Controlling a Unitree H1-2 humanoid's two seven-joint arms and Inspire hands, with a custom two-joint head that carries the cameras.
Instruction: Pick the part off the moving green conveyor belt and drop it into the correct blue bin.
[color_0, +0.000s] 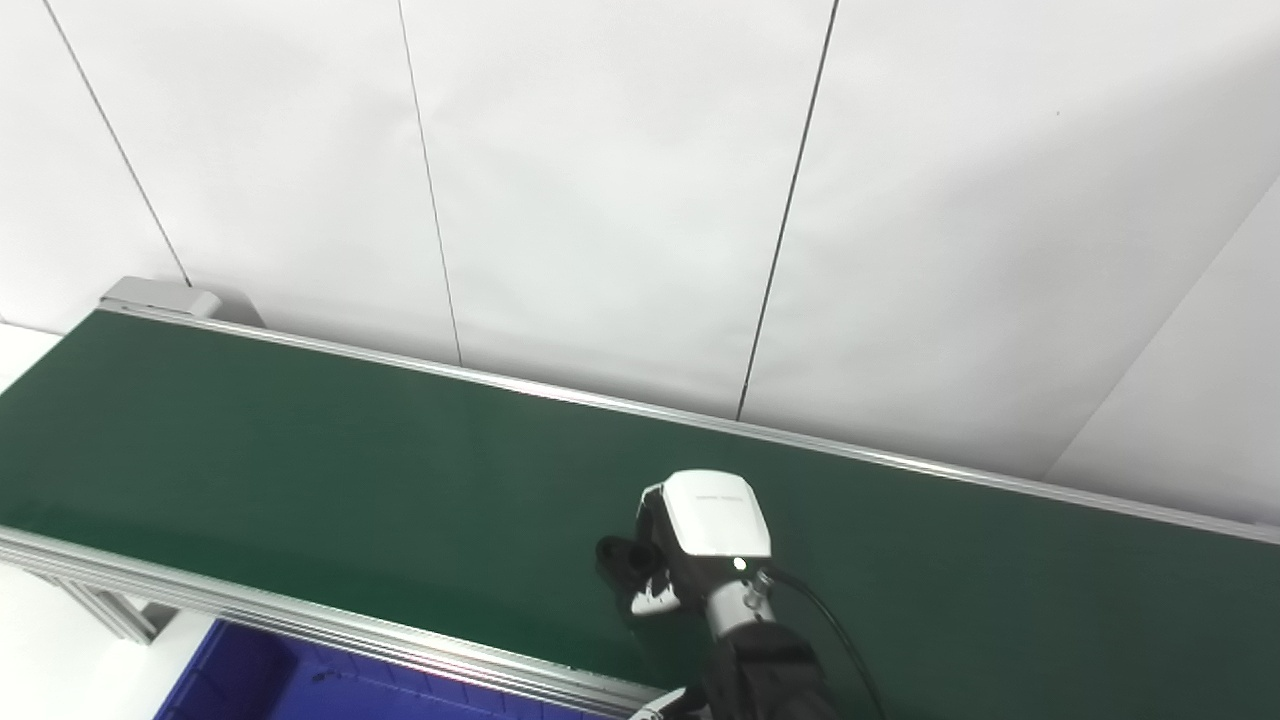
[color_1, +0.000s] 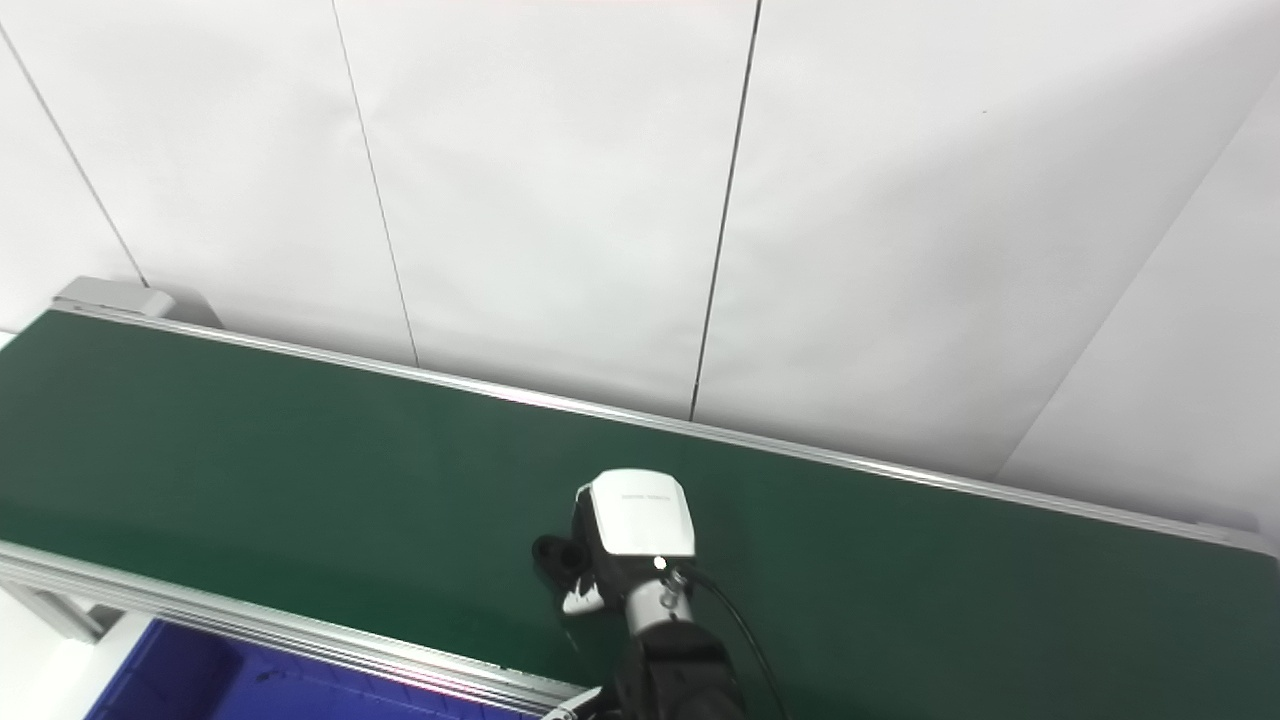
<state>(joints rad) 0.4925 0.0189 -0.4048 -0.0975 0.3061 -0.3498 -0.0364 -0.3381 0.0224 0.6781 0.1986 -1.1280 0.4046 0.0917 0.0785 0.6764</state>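
Saw the right hand (color_0: 690, 545) low over the green conveyor belt (color_0: 300, 460), nearer the belt's front edge than its back edge. Came in from the bottom, past the belt's front edge, on a black arm. Showed its white back to the cameras, with the fingers (color_0: 655, 600) curled down toward the belt and turned to the belt's left end. Could not tell if the hand was clenched on something or holding nothing, as the white back hid the palm.

Spotted a small dark lump (color_0: 615, 555) right at the fingers, down on the belt or just above it. Might have been the part, or only the thumb; too dark to say.

Noticed a thin black cable (color_0: 830, 620) looping from the wrist, above the belt. Found the blue bin (color_0: 260, 680) below the belt's front edge, toward the belt's left end, only partly in view. Saw a silver rail (color_0: 300, 620) along the belt's front edge and a white wall (color_0: 600, 200) behind the belt.
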